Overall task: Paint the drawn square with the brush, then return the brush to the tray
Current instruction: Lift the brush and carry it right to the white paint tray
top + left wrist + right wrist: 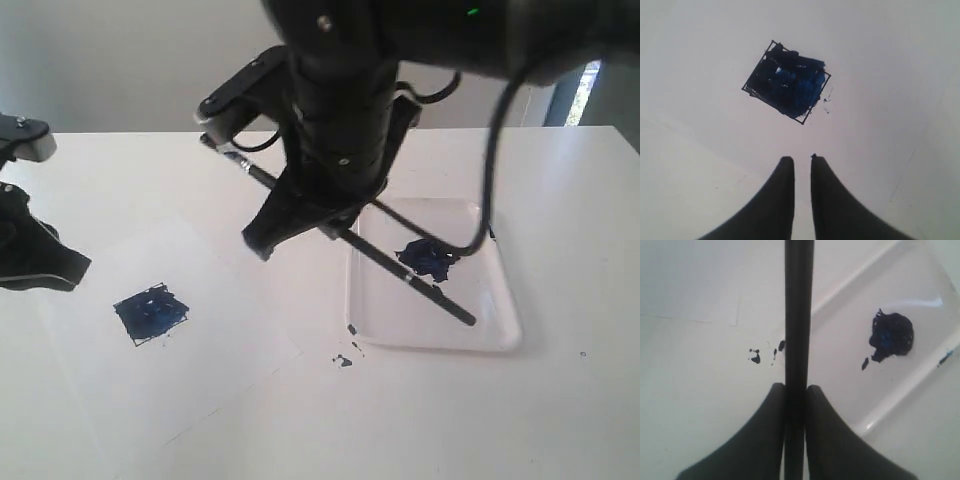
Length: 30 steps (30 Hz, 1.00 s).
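right claw clamped on brush handle | brush sticks out both sides of claw, one end over tray | left claw slightly parted, empty | blue-smeared square ahead of left claw tips, not touching

The right arm is glossy black, built of thick rounded housings, with small silver screw heads set in its casing and a green light glowing on its upper housing. A thin black cable loops out from it. The right hand and the left hand each have two matte black fingers, broad at the base and curving to narrow tips. The left arm is black too, with a silver-grey block.
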Available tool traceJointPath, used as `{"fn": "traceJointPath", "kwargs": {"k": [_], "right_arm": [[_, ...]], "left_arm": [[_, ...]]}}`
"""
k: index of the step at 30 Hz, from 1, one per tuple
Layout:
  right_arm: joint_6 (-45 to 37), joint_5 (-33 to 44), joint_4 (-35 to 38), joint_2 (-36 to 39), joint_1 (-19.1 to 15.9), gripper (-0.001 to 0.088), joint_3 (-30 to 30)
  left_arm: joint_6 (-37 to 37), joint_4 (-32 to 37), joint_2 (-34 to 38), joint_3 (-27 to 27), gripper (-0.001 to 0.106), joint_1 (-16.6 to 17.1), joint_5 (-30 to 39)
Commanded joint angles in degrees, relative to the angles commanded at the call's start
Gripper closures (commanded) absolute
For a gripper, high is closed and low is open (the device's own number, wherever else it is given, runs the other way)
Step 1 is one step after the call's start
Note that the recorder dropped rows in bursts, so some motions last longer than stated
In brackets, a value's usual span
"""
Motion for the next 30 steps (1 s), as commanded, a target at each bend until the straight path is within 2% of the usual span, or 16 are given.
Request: {"fn": "traceJointPath", "kwargs": {"k": [3, 9, 13, 17, 25, 30], "right_arm": [[-2.9, 0.0, -2.2, -4.3, -0.3, 0.0868, 4.7], [-2.5, 0.0, -9.1, -10.6, -0.3, 0.0868, 16.7], [-0.1, 0.0, -13.1, -12.7, -0.3, 0.0868, 24.2], [3.9, 0.0, -22.6, -14.7, -0.3, 0.0868, 31.7], [5.4, -0.2, -29.9, -15.3, -0.8, 0.0868, 40.5], [10.3, -8.9, -32.2, -15.3, -4.0, 0.0868, 45.0]], "left_arm": [[-0.6, -0.5, -4.5, 0.0, 0.095, -0.1, 1.6], [-1.8, -1.1, -13.1, 2.0, 0.103, -0.1, 4.1], [-2.3, -1.6, -18.0, 6.6, 0.103, -0.1, 4.8], [-3.1, -1.6, -23.0, 12.8, 0.105, -0.1, 4.4], [-5.0, -4.8, -32.0, 23.0, 0.105, -0.1, 1.7], [-5.9, -5.0, -36.7, 26.9, 0.105, -0.1, 0.1]]}}
